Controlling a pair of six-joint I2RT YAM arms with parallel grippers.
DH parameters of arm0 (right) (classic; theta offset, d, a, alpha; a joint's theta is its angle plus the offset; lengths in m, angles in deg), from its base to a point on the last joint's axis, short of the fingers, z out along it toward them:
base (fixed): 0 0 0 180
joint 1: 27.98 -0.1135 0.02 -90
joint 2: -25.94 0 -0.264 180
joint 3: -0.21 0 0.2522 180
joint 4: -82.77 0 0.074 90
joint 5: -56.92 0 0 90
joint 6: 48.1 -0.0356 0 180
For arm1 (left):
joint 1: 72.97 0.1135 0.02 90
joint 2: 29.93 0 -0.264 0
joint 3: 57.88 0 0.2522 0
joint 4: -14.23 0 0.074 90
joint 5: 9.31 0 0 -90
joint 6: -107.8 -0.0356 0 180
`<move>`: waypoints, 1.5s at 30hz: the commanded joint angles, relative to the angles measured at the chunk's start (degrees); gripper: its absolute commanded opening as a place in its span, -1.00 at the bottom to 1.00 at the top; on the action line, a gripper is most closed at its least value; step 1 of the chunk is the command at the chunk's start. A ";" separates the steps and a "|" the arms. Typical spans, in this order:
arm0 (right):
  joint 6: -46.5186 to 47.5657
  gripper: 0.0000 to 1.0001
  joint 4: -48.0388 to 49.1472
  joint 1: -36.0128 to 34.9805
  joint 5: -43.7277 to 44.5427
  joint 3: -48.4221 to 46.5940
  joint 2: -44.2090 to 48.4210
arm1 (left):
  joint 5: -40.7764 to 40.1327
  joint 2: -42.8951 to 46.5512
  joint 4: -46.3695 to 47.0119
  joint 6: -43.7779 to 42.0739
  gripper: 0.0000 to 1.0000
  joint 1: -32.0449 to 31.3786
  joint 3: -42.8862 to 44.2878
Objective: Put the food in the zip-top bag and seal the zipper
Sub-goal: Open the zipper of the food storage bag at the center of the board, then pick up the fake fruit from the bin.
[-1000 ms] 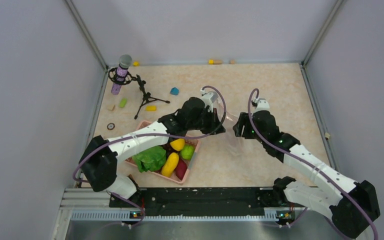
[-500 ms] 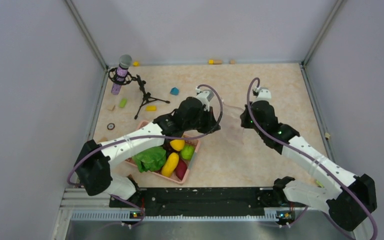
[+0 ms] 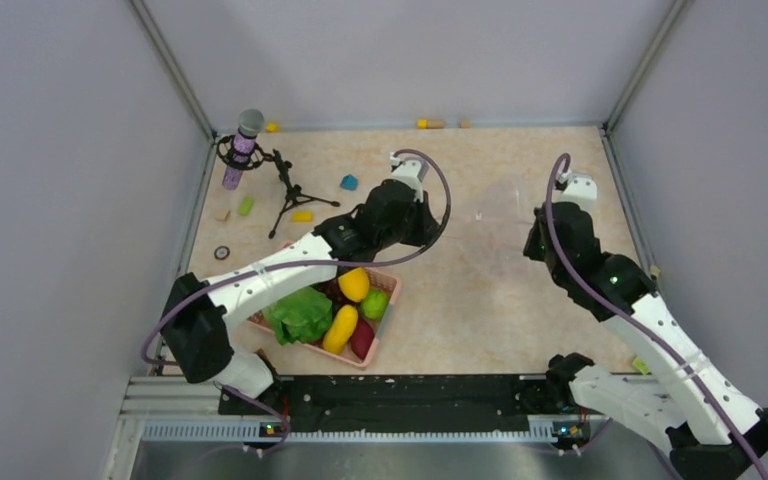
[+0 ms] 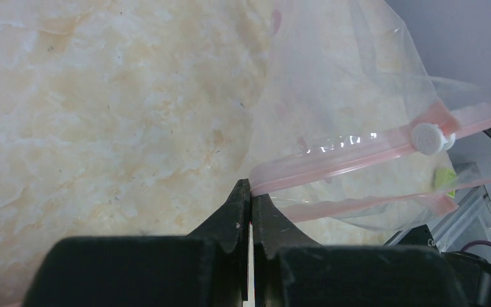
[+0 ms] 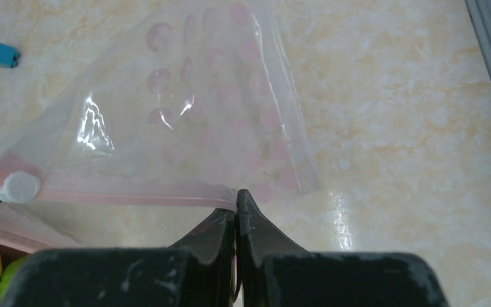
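Top external view: the two arms reach over a beige marbled surface [image 3: 480, 310] and stand well apart, with a clear zip-top bag [image 3: 480, 215] spanning the gap between them, faint from this height. A pink basket [image 3: 389, 308] lies near the left arm and holds the food: green lettuce [image 3: 300, 315], a lemon [image 3: 354, 284], a banana [image 3: 341, 328], a green round fruit [image 3: 375, 303] and a reddish sweet potato [image 3: 362, 340]. None of the food is in the bag. A microphone [image 3: 243, 150] on a small tripod [image 3: 288, 190] stands at the far left, with a blue block [image 3: 349, 183] near it.

Left wrist view: the left jaws are closed on one end of the pink zipper [image 4: 332, 160]. A white slider [image 4: 429, 139] sits about midway along the strip, and a second pink strip runs just below the first. The bag's clear body extends away from the zipper over the surface.

Right wrist view: the right jaws are pinched shut on the opposite end of the zipper. The slider appears about midway along the strip, and pink dots are printed on the bag. Whether the bag touches the surface cannot be told.
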 commanded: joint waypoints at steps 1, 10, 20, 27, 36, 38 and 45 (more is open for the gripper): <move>6.41 -1.00 -4.88 2.19 1.47 -0.59 2.03 | -4.77 -4.39 -5.75 -2.40 -1.00 3.02 1.71; 7.88 -1.00 5.04 2.26 -19.02 3.75 5.24 | 18.64 -6.80 -0.35 -6.28 -0.45 2.92 2.58; 6.43 -1.00 3.77 2.81 -23.85 5.20 1.55 | 34.67 2.15 7.41 -9.27 0.64 2.77 -6.14; 6.40 -1.00 3.25 4.70 -24.39 5.80 1.00 | 28.60 12.41 4.86 -10.75 0.75 2.77 -12.21; 6.80 -1.00 3.21 5.25 -26.46 6.17 0.09 | -6.44 19.56 -3.98 -2.86 0.95 2.95 -17.31; 6.73 -1.00 3.24 5.25 -26.53 6.33 0.05 | -14.21 18.17 -8.62 1.64 0.95 4.10 -16.85; 6.79 -1.00 3.24 5.25 -27.54 6.51 -0.41 | -16.11 13.51 -14.74 6.89 0.95 7.08 -16.07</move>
